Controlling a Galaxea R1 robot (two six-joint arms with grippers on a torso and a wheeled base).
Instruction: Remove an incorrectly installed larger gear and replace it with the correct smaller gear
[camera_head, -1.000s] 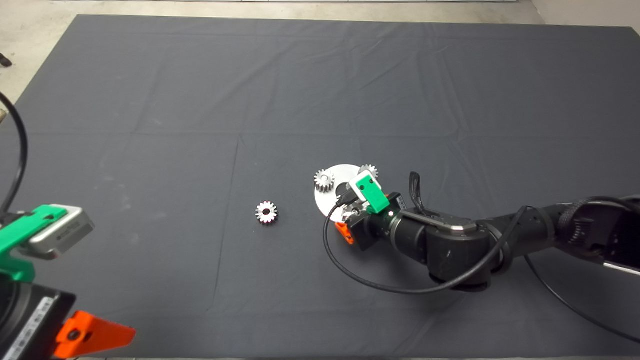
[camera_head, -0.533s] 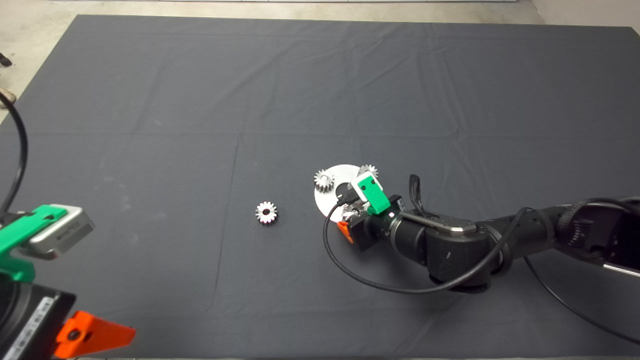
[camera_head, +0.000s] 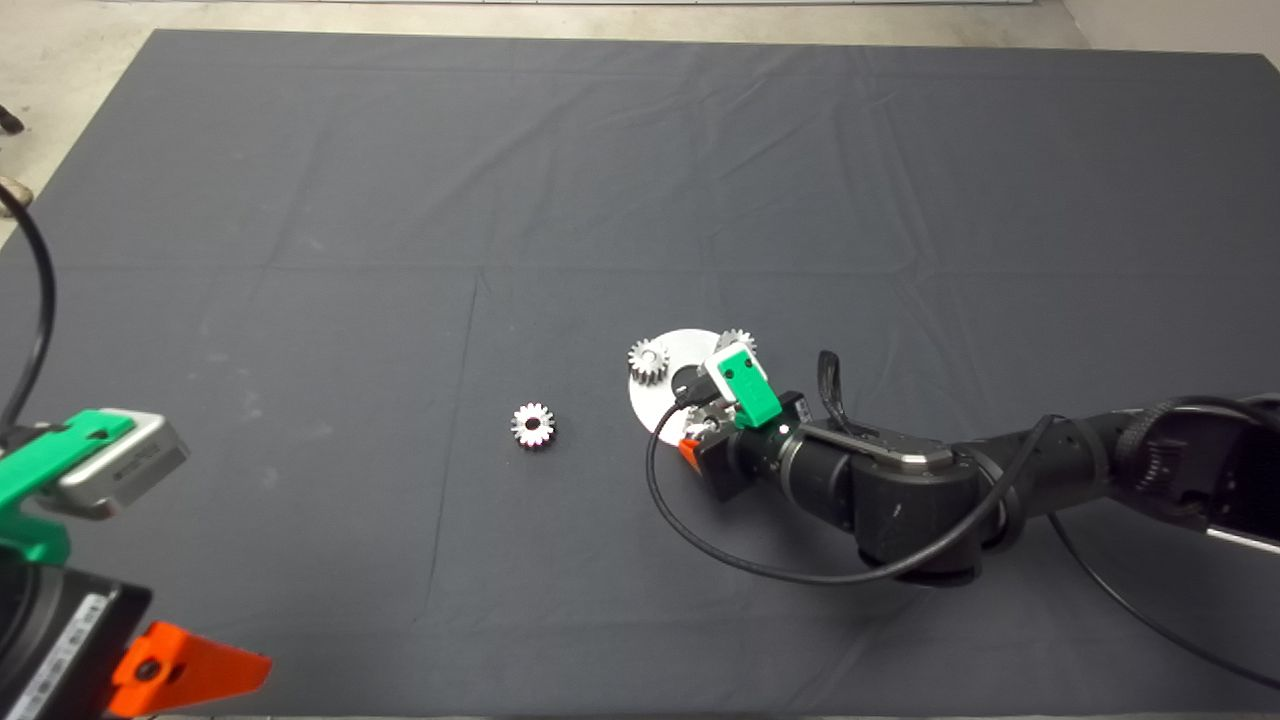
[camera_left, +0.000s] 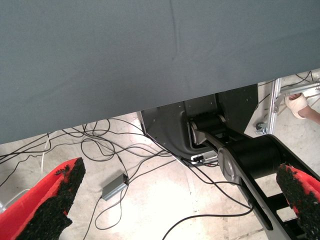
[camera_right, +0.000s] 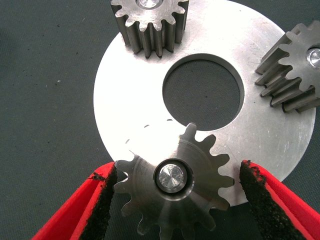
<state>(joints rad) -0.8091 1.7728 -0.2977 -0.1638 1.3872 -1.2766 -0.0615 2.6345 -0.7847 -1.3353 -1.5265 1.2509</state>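
Right gripper (camera_right: 175, 200) fingers (camera_right: 100, 205) flank the larger gear (camera_right: 172, 187) on its pin — one pad touching, one apart.

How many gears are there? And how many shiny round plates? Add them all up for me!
larger gear, between the fingers of the right gripper: 1
smaller gear, loose on the mat: 1
other small gears on the plate: 2
round metal plate: 1
Total: 5
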